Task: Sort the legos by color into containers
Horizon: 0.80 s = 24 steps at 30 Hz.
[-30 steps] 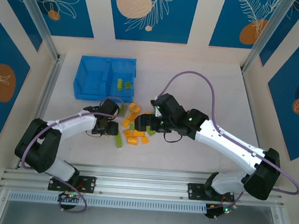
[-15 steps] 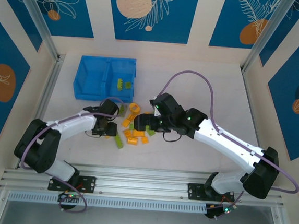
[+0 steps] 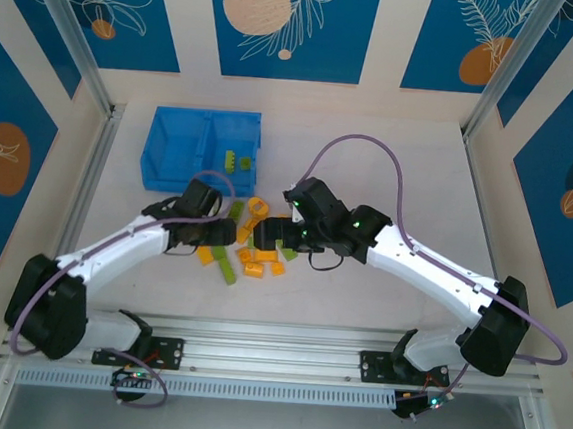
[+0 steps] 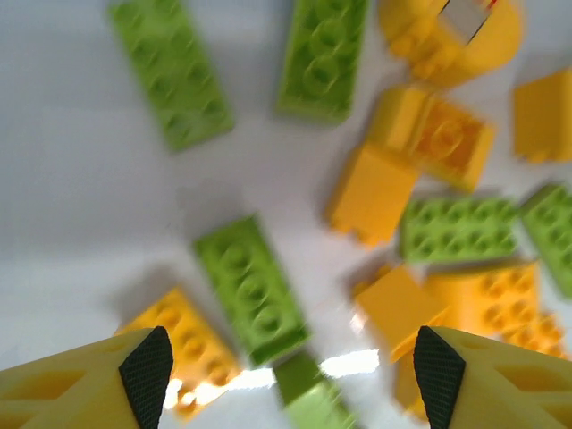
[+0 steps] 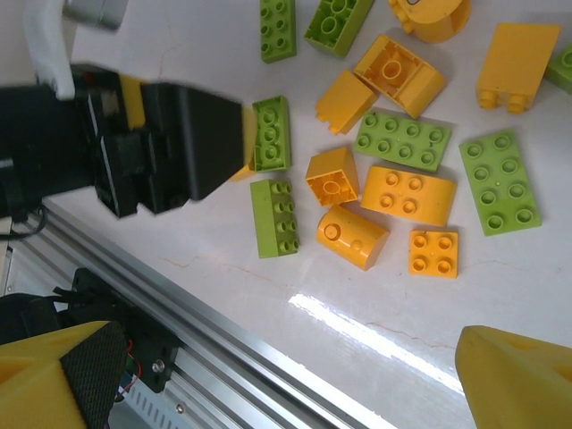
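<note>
legos point(image 3: 258, 255) on table point(image 3: 390, 173), bin point(image 3: 177, 150) behind-left, two legos point(image 3: 235, 160) in its right compartment

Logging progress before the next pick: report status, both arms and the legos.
Left fingers open, empty, over legos. Right fingers open, empty. Most loose on table; some green in right compartment of bin. Both crowd the pile.

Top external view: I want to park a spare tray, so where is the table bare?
Bare: the white table between the right arm and the far wall. Crowded: the orange-yellow and lime green plastic bricks at centre, nearside of the bright blue plastic bin.
</note>
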Tool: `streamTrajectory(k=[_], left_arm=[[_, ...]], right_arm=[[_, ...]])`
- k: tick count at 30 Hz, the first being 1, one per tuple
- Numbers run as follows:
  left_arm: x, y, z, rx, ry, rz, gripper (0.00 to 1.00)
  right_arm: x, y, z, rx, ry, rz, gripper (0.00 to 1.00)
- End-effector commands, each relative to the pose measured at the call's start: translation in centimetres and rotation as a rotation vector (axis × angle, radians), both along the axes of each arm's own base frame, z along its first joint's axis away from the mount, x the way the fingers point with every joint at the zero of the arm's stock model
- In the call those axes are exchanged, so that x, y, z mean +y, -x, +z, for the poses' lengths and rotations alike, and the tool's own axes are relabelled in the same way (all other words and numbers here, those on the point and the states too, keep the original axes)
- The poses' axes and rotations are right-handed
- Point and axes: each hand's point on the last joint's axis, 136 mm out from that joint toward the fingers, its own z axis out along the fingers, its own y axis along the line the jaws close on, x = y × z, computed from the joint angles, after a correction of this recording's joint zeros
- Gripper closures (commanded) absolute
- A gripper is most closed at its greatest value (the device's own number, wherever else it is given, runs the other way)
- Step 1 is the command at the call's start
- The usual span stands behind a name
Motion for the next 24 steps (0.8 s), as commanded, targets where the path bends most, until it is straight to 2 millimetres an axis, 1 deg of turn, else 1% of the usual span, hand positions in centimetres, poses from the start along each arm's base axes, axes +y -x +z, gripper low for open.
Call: streamTrajectory(k=[1, 3, 6, 12, 14, 17, 20, 24], left_arm=[[-3.8, -3.7, 1.5, -0.071, 0.055, -0.091, 0.27], [-5.3, -4.9, 1.0, -0.053, 0.061, -0.121, 0.27], [-7.5, -5.4, 0.1, -0.045, 0.053, -0.169, 0.26], [-9.7, -6.8, -2.9, -0.016, -0.023, -0.236, 0.26], [-10.2, -6.8, -3.8, 0.006, -0.046, -0.258, 0.26], [-10.0, -6.5, -5.4, 0.042, -0.109, -0.273, 0.26], [-8.7, -6.0, -6.8, 0.066, -0.185, -0.279, 0.29], [-7.2, -5.2, -8.1, 0.092, -0.271, -0.306, 0.28]], right_arm=[[-0.6, -0.3, 1.6, -0.041, -0.018, -0.041, 0.04], [-1.2, -0.2, 1.8, -0.054, -0.019, -0.057, 0.04], [-1.9, 0.0, 1.8, -0.059, -0.014, -0.078, 0.04], [-2.8, 0.1, 1.9, -0.068, -0.015, -0.099, 0.04], [-3.1, 0.1, 2.1, -0.073, -0.013, -0.102, 0.04], [-3.5, 0.2, 2.2, -0.082, -0.014, -0.114, 0.03], [-3.8, 0.2, 2.3, -0.084, -0.022, -0.122, 0.03], [-3.8, 0.3, 2.2, -0.08, -0.025, -0.12, 0.03]])
